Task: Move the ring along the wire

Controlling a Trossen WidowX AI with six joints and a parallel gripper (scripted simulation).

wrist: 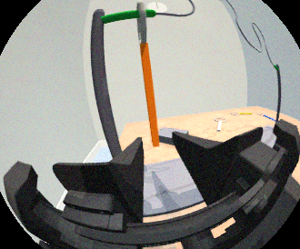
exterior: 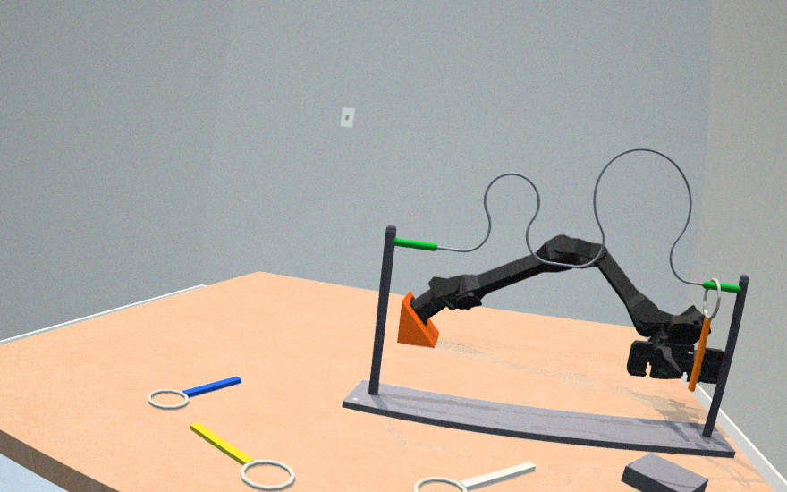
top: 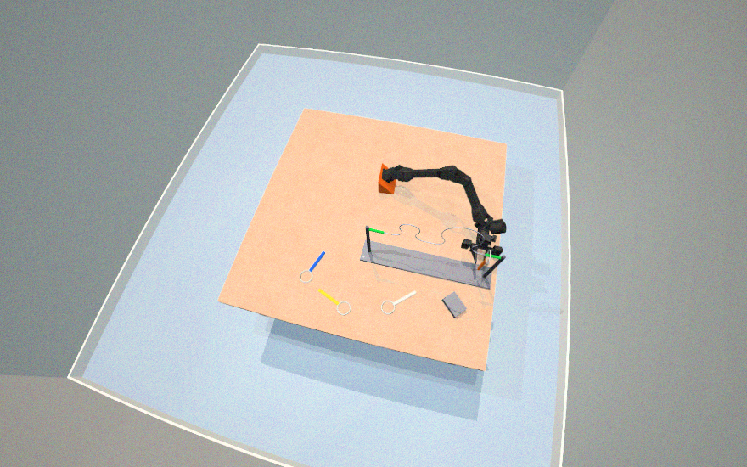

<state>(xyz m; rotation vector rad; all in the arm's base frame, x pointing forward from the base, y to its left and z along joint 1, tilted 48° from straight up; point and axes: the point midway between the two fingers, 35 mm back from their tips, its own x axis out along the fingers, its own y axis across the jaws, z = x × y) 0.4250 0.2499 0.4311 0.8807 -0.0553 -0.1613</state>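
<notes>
The ring [exterior: 715,280] [wrist: 142,24] hangs on the right green part [exterior: 729,288] [wrist: 121,17] beside the right post [exterior: 729,360] [wrist: 100,68], with the wire through it. Its orange handle [top: 482,264] [exterior: 698,354] [wrist: 149,95] points down. My gripper [wrist: 157,138] is partly open and empty, on the arm's side of the handle. In the wrist view the handle's lower end lines up with the gap between the fingertips; contact cannot be told. The grey wire [exterior: 640,149] loops up and down to the left green part [top: 376,230] [exterior: 415,244] at the left post [top: 368,240] [exterior: 382,311].
The right post stands close beside my gripper. The grey base plate [exterior: 506,421] joins both posts. A grey block [top: 454,304] [exterior: 665,473] and ring tools with blue [top: 317,261] [exterior: 212,385], yellow [top: 328,296] [exterior: 221,443] and white [top: 404,298] [exterior: 499,475] handles lie in front.
</notes>
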